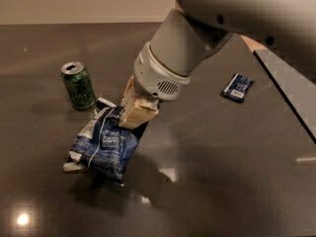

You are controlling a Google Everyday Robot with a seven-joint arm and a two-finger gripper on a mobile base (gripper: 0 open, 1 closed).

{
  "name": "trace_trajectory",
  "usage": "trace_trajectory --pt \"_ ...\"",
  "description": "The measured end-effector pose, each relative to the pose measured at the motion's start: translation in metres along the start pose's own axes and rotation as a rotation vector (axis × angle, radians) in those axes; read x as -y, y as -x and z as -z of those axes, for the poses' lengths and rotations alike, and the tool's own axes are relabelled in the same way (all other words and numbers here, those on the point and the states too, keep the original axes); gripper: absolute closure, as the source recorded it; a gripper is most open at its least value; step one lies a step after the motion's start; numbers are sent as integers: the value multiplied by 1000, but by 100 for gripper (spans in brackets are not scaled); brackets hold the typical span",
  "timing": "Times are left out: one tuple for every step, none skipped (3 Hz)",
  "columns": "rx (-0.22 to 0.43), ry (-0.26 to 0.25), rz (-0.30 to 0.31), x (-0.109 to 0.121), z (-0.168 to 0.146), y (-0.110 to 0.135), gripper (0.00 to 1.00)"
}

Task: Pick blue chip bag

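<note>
Right, gripper [132, 116] is down at the upper right corner of the blue chip bag [103, 144]. The cream fingers are closed narrow on the bag's top edge, so this reads as a pinch on the foil, not an open hover. The wrist angles down from the upper right, and the arm [197, 38] fills the top of the view.

The bag hangs tilted from the pinch point, crumpled, with its white-silver edge at lower left. A dark shadow sits under it on the table [222, 181]. It looks partly lifted, but I can't confirm the low corner is clear.

A green can [79, 85] stands upright just beside the bag's upper left, apart from it. A small blue packet [237, 87] lies flat well off to the right and isn't the target.

Step, as I judge it: grasp made, lift in progress or about to start.

Next move calls for:
- a straight vertical raise, keeping the squeeze on, since foil is slick and the grip is only on one corner
- no sideways swing toward the can
- a check that the whole bag clears the table
</note>
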State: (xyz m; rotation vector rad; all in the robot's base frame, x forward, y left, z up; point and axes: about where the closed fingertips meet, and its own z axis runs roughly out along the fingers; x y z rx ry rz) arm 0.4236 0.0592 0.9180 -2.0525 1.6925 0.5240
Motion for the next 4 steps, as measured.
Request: trace_trajectory --pt "40 -9 -38 5 41 -2 100" --pt "81 -12 -59 12 82 -1 100" --pt "125 -11 -77 15 112 2 100" --pt "128 -22 -69 16 115 6 100"
